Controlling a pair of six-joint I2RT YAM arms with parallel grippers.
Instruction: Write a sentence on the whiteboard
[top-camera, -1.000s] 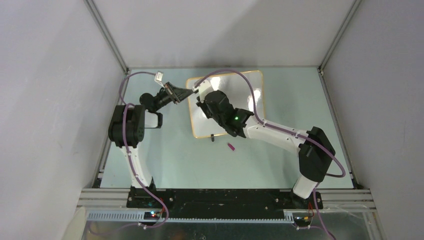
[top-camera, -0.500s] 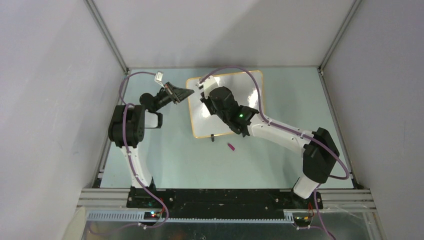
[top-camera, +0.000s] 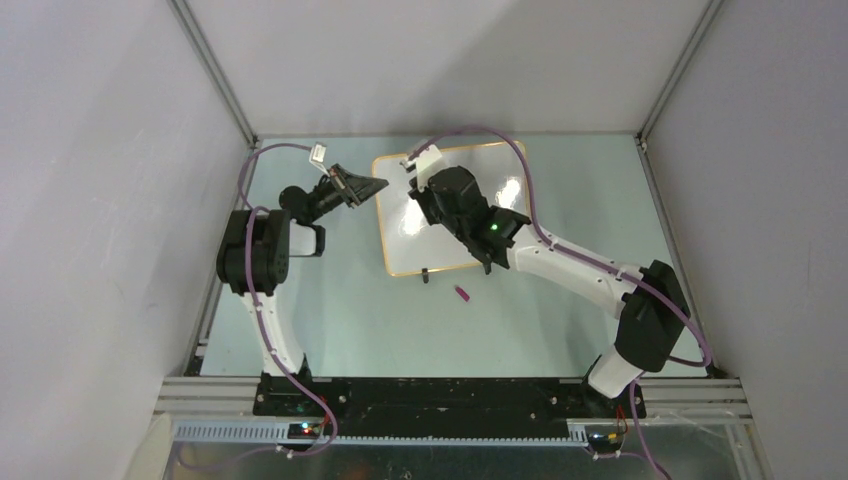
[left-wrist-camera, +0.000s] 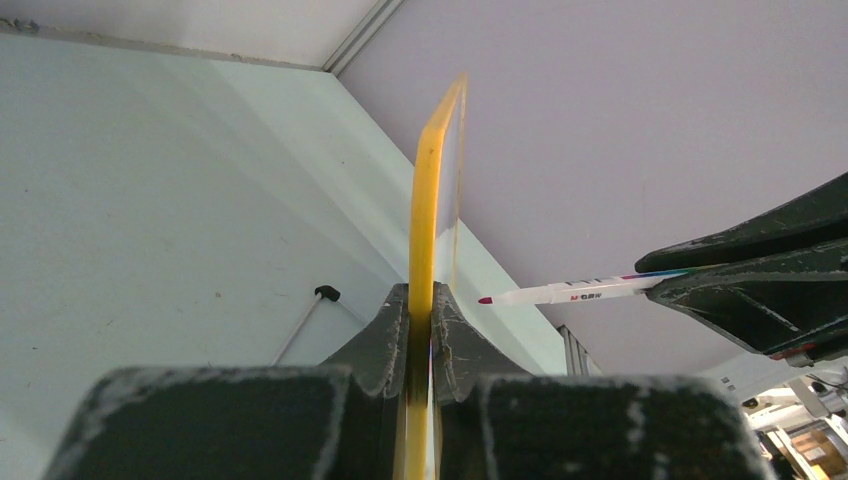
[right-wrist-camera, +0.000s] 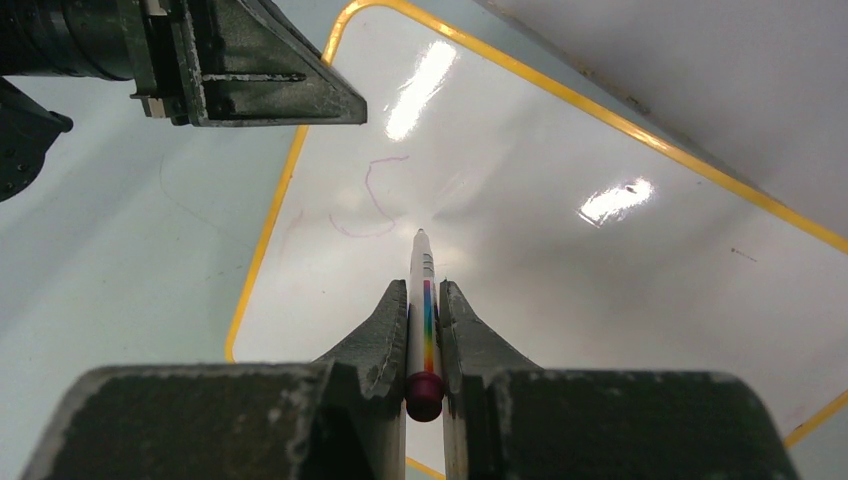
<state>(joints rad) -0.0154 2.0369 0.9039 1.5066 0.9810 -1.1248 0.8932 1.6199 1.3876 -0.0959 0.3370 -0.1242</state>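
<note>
The whiteboard stands at a slant on the table, white and glossy with an orange-yellow frame. My left gripper is shut on its left edge. In the left wrist view the yellow frame runs edge-on between the jaws. My right gripper is shut on a white marker with a rainbow stripe, over the board's upper left part. Faint purple strokes lie just beyond the tip. The marker shows in the left wrist view with a small gap between its tip and the board.
A small purple cap lies on the table in front of the board. A black clip foot sticks out at the board's near edge. Grey walls and aluminium posts enclose the table on three sides.
My right arm has moved the marker toward the far edge of the board and slightly right. The left gripper and the board have not moved.
</note>
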